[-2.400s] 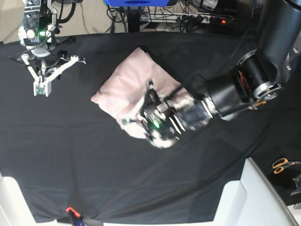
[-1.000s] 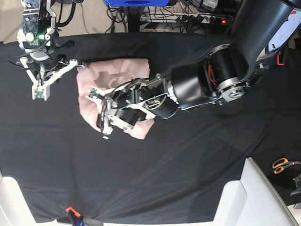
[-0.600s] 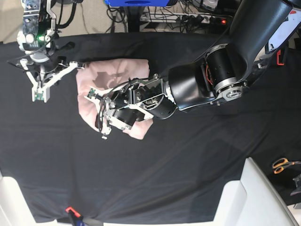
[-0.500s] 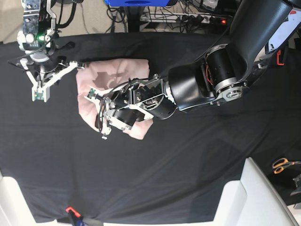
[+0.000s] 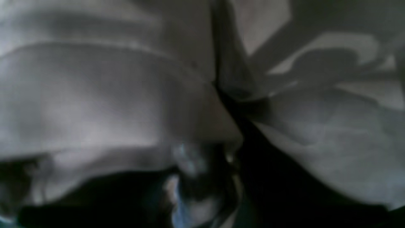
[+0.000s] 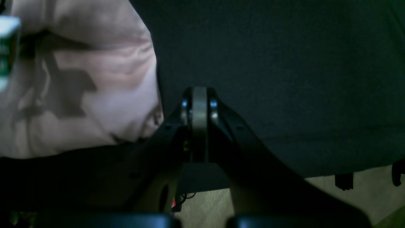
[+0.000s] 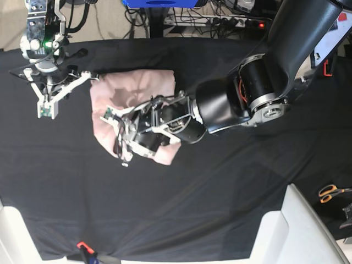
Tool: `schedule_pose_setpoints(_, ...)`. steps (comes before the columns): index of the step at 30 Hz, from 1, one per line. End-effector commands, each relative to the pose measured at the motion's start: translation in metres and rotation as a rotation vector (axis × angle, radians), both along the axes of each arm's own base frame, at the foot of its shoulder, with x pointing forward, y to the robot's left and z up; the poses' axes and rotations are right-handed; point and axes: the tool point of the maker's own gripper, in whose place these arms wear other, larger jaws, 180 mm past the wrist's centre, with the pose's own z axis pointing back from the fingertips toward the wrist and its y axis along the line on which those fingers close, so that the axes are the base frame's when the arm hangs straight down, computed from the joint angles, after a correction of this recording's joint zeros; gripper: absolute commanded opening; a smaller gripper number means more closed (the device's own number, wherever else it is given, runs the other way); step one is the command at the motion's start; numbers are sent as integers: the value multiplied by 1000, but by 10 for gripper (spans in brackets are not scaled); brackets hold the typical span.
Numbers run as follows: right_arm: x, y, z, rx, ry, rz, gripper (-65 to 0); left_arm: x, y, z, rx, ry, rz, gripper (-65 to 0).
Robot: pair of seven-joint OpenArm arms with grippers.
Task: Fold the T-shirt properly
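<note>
No word, label, brand or number can be read in any of the three views. The small green and white tag (image 6: pixel 5 47) at the left edge of the right wrist view carries pale marks, but they are too blurred and cut off to make out. The plain pale pink cotton T-shirt (image 7: pixel 140 88) bears no print that shows.

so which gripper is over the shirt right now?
The left gripper, reaching across the T-shirt. The right gripper sits shut beside it, over bare black cloth.
</note>
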Motion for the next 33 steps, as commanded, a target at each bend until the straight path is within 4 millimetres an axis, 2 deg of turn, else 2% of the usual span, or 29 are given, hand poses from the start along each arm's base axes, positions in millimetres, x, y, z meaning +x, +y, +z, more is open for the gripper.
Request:
schedule_pose_setpoints(1,4,-3,7,-11,-31,-4,-645,18,-4,14,-4,-49,-3,-441)
schedule_pose_setpoints(3,4,-3,7,-11,-31,-4,-645,18,-3,13,-1,-48,3,-331)
schedule_pose_setpoints(5,5,-2,7,-9,-31,-1,-645,20,-3,14,-3,-51,7,-252)
schedule_pose_setpoints(7,5,-1,7,-8,-30,2,-645,24,-3,17,-4,-58,8,-193)
schedule_pose_setpoints(9,4,0,6,-7,-29,3,-645,26,-3,19,-6,-63,8,-161)
schedule_pose_setpoints(11,4,0,6,-7,-29,4,-645,28,-3,21,-6,-68,8,-158)
schedule_pose_setpoints(19,4,1,6,-4,-27,9,-645,78,-4,65,-9,-184,9,-158)
schedule_pose_setpoints(24,4,1,6,-4,-27,10,-645,92,-3,79,-4,-219,21,-158)
schedule_pose_setpoints(26,4,1,6,-4,-26,10,-645,100,-5,92,-28,-237,83,-158)
schedule_pose_setpoints(28,3,1,3,-3,-18,9,-645,101,-19,115,-111,-247,163,-191)
schedule_pose_setpoints(29,2,2,2,-2,-13,12,-645,99,-23,126,-148,-254,207,-240)
schedule_pose_setpoints(31,2,2,1,-1,-12,12,-647,92,-26,147,-223,-271,264,-410)
schedule_pose_setpoints(33,1,3,0,1,-9,11,-648,72,-24,158,-309,-268,302,-650)
